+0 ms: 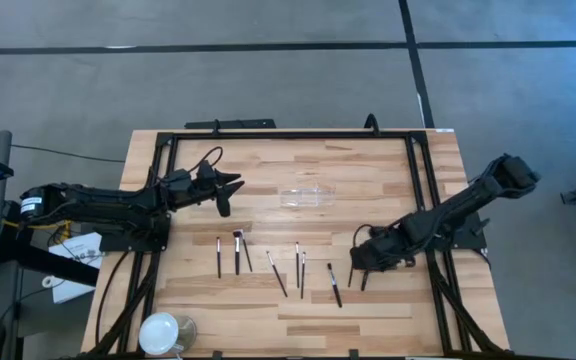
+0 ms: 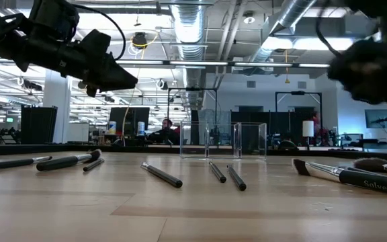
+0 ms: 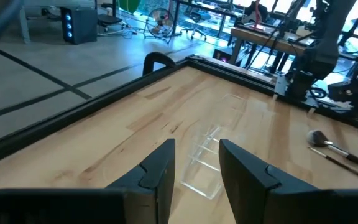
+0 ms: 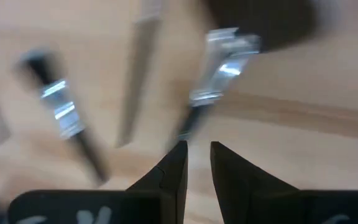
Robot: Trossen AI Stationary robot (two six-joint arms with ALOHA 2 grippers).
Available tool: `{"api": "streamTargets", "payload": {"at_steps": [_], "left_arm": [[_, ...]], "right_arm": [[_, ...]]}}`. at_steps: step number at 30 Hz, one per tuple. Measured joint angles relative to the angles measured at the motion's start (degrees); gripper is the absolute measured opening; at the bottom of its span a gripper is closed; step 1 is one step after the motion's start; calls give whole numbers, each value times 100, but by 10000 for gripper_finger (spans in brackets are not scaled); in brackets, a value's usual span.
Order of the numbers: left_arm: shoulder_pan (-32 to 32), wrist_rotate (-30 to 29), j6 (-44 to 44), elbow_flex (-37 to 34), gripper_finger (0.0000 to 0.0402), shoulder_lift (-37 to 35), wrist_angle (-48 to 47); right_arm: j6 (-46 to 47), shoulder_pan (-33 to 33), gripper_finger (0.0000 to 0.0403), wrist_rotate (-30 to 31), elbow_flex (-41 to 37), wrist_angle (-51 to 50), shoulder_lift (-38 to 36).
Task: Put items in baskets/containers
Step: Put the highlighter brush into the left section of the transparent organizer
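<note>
Several slim dark makeup brushes (image 1: 276, 272) lie flat in a loose row on the wooden table, one with a broad head (image 1: 238, 238). The clear shallow tray (image 1: 306, 195) rests on its base farther back, at mid-table. My left gripper (image 3: 196, 158) hovers open and nearly level left of the tray, which shows beyond its fingertips (image 3: 205, 163). My right gripper (image 4: 196, 152) points steeply down over the rightmost brushes (image 1: 365, 279), its fingers a narrow gap apart with nothing between them. A silver-ferruled brush (image 4: 219, 68) lies just beyond its tips. In the low view my left gripper hangs clear above the brushes (image 2: 345, 173).
A round white dish (image 1: 160, 333) stands at the near left corner. A black frame (image 1: 288, 134) rims the table's far and side edges. Bare wood lies between the tray and the brush row.
</note>
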Motion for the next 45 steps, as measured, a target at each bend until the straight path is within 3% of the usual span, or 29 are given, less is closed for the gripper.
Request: {"api": "streamTargets", "payload": {"at_steps": [4,21,33,45], "left_arm": [[88,-1,97,0,121,0,0],[98,0,94,0,121,4,-13],[98,0,92,0,121,9,-54],[95,1,93,0,121,9,-114]], "right_arm": [[353,61,60,137,-1,-346,122],[173,-260,60,802,0,-550,342],[99,-372,60,529,35,-44,884],[-167,-443,67,493,20,-50,911]]}}
